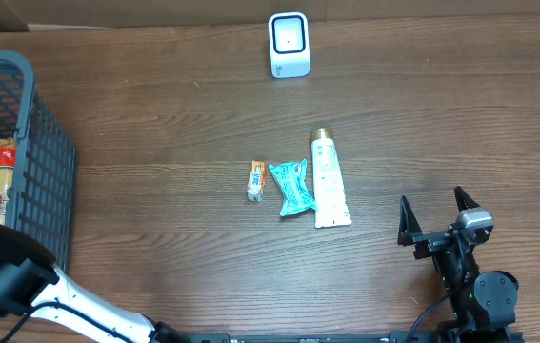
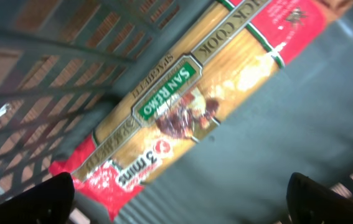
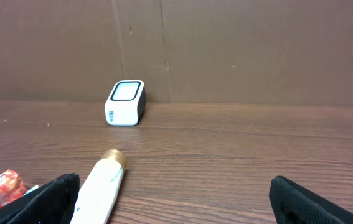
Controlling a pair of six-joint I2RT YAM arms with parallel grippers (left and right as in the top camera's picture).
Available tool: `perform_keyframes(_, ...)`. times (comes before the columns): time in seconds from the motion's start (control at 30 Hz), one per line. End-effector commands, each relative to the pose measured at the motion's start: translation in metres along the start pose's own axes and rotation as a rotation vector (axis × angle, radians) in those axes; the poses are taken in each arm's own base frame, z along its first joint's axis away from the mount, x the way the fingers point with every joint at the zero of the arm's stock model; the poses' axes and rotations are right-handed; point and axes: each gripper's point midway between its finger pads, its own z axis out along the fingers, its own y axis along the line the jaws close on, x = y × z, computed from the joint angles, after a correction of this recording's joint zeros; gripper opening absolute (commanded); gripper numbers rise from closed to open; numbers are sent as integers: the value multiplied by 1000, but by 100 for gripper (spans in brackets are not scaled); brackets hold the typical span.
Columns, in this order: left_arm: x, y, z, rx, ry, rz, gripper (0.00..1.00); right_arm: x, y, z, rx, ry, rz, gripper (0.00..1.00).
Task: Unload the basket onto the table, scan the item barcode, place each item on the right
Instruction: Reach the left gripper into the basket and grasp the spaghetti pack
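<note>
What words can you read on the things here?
"SAN REMO": spaghetti packet, green label.
"SPAGHETTI": same packet.
"COOK": same packet, top edge.
"3 mins": same packet, red end.
White tube, orange packet, teal packet, scanner: print too small to read.

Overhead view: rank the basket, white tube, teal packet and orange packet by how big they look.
1. basket, largest, though partly cut off by the frame
2. white tube
3. teal packet
4. orange packet, smallest
</note>
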Motion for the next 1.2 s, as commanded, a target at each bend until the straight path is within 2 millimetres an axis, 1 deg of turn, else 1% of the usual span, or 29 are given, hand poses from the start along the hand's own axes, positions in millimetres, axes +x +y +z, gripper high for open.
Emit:
perform_keyframes(0.0,-2,-6,18,-31,23,74,100,2,0,0,2,-3,2,100)
perform_keyframes(0.13,-10,-17,41,-7,22,154,100,2,0,0,2,-3,2,100)
perform_keyframes(0.2,-12,-27,53,34,23,208,100,2,0,0,2,-3,2,100)
perform_keyframes(0.3,-11,-37,70,64,41,257,100,2,0,0,2,-3,2,100)
perform_keyframes(0.33,-9,-39,77,65,57,260,100,2,0,0,2,-3,2,100)
perform_keyframes(0.37,-4,-40,90,64,91,264,100,2,0,0,2,-3,2,100)
perform_keyframes(0.43,4,-38,104,50,134,268,100,2,0,0,2,-3,2,100)
perform_keyframes(0.5,9,-34,117,24,166,272,100,2,0,0,2,-3,2,100)
perform_keyframes(0.57,11,-34,125,20,182,274,100,2,0,0,2,-3,2,100)
perform_keyframes(0.63,11,-35,131,20,184,274,100,2,0,0,2,-3,2,100)
perform_keyframes(0.83,6,-36,138,19,157,272,100,2,0,0,2,-3,2,100)
perform_keyframes(1.0,12,-40,150,33,164,365,97,2,0,0,2,-3,2,100)
perform_keyframes(1.17,11,-44,156,59,147,427,97,2,0,0,2,-3,2,100)
